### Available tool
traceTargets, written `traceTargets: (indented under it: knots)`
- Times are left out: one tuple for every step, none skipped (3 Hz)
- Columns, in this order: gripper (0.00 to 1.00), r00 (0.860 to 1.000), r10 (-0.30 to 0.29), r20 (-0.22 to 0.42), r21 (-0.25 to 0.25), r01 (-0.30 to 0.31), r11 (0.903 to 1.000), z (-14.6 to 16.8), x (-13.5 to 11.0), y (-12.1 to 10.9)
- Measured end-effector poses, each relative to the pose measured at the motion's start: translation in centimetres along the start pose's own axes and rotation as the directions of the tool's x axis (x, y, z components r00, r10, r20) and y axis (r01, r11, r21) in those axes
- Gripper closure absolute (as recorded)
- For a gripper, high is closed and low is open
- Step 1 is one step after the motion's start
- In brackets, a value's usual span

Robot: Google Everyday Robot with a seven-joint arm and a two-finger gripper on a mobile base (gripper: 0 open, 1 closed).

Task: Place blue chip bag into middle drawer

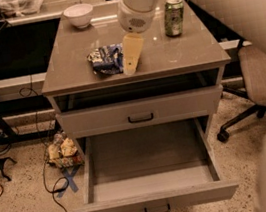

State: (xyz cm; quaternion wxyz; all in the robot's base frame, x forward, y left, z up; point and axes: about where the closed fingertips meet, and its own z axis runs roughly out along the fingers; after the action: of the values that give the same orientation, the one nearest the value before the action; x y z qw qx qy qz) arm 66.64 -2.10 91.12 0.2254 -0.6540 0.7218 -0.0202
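Note:
The blue chip bag lies crumpled on the grey cabinet top, left of centre. My gripper hangs down over the top right beside the bag, at its right edge, with its tip well above the surface. The bag still rests on the top. The middle drawer is pulled out wide below, its inside bare, with its black handle at the front. The drawer front above it is closed.
A green soda can stands at the back right of the top and a white bowl at the back left. An office chair is on the right. A cable and small clutter lie on the floor at the left.

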Motion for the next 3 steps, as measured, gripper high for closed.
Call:
traceTargets:
  knots:
    - [0.00,0.995,0.034,-0.093,-0.002,-0.034,0.9994,3.6,0.2,-2.6]
    - [0.00,0.976,0.086,-0.200,-0.006,-0.089,0.9960,7.2,1.0,-4.0]
    - [0.00,0.966,0.105,-0.238,-0.010,-0.111,0.9938,8.9,1.1,-4.6]
